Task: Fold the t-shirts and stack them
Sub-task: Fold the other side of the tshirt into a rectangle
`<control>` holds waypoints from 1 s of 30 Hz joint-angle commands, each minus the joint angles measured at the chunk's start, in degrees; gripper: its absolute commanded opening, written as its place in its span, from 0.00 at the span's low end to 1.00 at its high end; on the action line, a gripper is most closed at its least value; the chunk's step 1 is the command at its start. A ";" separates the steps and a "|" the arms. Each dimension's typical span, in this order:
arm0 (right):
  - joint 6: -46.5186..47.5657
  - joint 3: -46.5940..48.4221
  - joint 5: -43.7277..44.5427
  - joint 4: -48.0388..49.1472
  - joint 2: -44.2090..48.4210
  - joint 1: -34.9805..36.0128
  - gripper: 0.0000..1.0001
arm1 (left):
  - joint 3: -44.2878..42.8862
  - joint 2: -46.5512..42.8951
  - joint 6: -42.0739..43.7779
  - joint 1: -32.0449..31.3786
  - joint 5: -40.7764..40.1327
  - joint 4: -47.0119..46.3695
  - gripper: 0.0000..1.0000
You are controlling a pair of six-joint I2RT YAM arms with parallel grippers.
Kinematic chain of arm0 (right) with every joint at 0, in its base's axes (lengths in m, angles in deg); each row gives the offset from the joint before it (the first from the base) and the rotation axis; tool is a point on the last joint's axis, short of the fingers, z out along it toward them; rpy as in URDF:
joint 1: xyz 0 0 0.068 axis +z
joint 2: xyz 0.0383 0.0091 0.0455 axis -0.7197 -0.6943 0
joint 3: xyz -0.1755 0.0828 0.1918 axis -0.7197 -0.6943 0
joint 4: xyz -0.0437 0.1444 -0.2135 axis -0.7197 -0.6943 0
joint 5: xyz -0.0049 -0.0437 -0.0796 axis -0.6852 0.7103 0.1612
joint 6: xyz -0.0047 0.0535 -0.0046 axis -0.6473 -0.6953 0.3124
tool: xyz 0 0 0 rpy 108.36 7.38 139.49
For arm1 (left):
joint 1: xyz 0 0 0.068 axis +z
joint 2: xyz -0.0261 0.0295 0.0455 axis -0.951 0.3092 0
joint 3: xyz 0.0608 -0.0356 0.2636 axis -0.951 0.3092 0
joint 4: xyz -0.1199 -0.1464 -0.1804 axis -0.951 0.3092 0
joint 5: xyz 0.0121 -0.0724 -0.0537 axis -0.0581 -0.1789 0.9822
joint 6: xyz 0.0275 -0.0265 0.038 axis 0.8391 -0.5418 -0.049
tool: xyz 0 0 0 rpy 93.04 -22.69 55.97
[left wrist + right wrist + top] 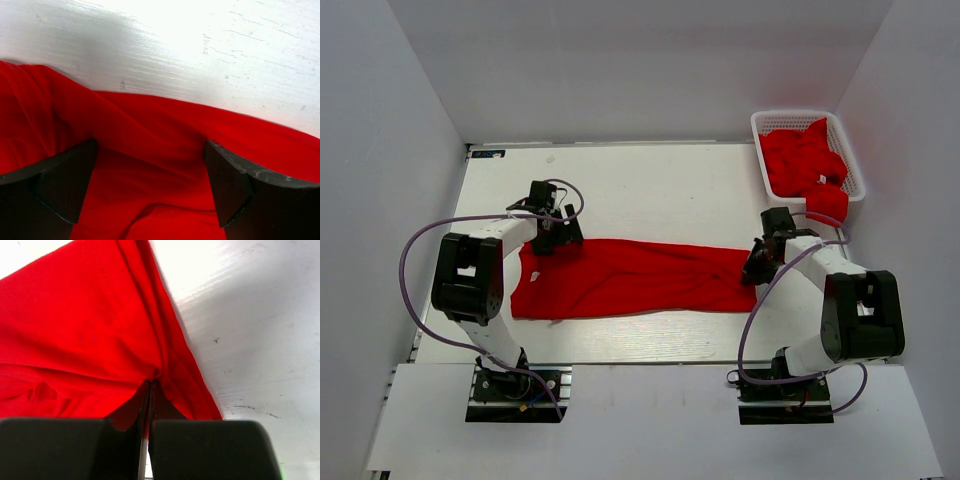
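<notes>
One t-shirt (630, 280): right fingers (200, 450) clench its edge, left fingers (60, 190) (spread apart) straddle its cloth.

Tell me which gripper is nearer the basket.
Right. The right gripper, shut on the spread t-shirt, is close in front of the basket; the left gripper hangs open over its opposite end.

Robot lab cell, white panels (380, 150) around table (650, 190), bolted arm bases (515, 385)

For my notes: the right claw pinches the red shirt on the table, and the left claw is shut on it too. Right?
Only the right claw pinches the t-shirt. The left claw is open, jaws apart over the cloth, as the left wrist view shows.
</notes>
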 commanded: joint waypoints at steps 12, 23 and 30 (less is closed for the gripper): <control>6.62 0.55 4.48 8.86 10.37 -0.15 0.00 | -1.14 -0.03 1.06 0.42 -2.60 2.52 1.00; 12.86 1.62 10.63 17.75 9.85 -0.15 0.00 | -0.62 -0.03 1.06 0.42 -2.07 2.52 1.00; 12.51 0.65 8.01 17.76 4.59 -0.15 0.00 | -0.62 0.50 1.06 0.42 -2.69 2.52 1.00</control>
